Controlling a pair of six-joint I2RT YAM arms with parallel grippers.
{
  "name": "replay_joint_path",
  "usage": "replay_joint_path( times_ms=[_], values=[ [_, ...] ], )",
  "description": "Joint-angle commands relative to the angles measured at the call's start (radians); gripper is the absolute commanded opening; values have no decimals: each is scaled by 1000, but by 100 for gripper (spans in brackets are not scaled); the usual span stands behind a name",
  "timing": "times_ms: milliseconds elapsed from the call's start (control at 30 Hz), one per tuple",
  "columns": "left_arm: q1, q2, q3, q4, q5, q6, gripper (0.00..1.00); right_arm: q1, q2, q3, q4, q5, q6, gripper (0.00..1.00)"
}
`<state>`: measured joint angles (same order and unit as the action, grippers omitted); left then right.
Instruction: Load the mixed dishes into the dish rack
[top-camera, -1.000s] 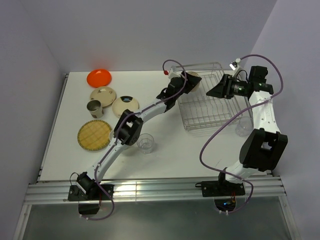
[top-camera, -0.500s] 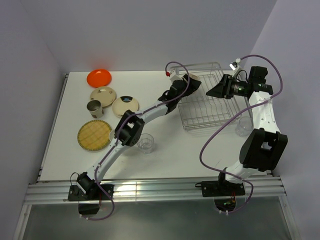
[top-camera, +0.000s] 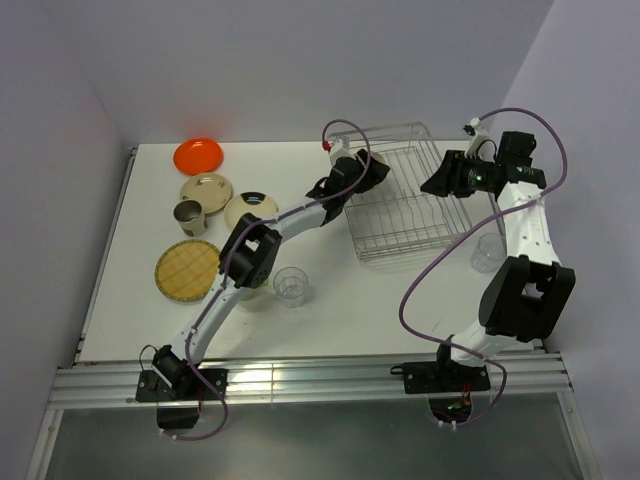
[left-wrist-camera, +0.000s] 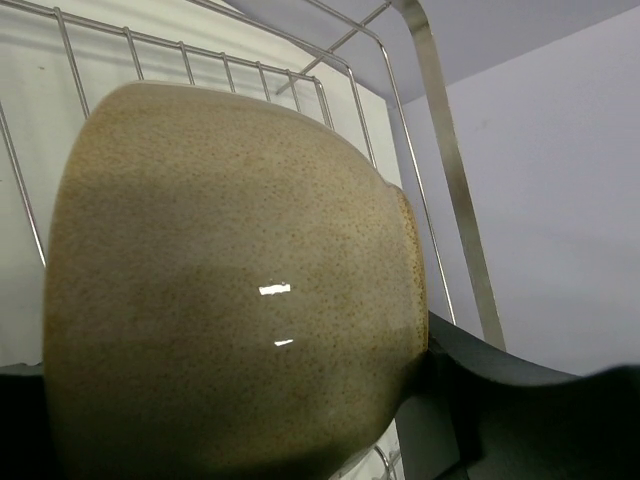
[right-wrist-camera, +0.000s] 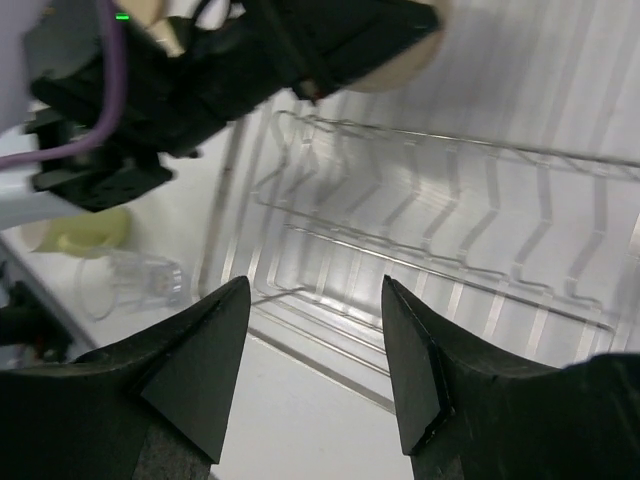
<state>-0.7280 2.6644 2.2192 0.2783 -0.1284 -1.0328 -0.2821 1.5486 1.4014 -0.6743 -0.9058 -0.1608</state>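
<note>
I have the left fingers (left-wrist-camera: 480, 390) clamped on the bowl (left-wrist-camera: 230, 290), one on each side. The bowl is tipped on its side at the 11 o'clock corner of the rack (top-camera: 410, 215), with wire bars close behind it; I cannot tell whether it touches them. The rack sits at 1 o'clock on the counter (top-camera: 350, 310). My right fingers (right-wrist-camera: 200, 370) stand apart with nothing between them, above the rack's 2 o'clock side. At 10 o'clock the orange plate (top-camera: 197, 155), tan plate (top-camera: 206, 187), marked plate (top-camera: 251, 211) and woven plate (top-camera: 188, 271) lie flat. The glass (top-camera: 291, 286) stands at 7 o'clock from the rack.
</note>
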Motion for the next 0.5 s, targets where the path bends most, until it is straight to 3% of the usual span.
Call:
replay_joint_path(
  times_ms=[0,133,467],
  values=[
    [36,-121,-38,62,3,25,60,3,11,54,74,158,-33,63],
    [47,-126,-47,82,36,23,60,17,62,109,153,396,-28,63],
    [52,-135,-72,125,96,14,59,78,307,301,131,607,-120,63]
  ],
)
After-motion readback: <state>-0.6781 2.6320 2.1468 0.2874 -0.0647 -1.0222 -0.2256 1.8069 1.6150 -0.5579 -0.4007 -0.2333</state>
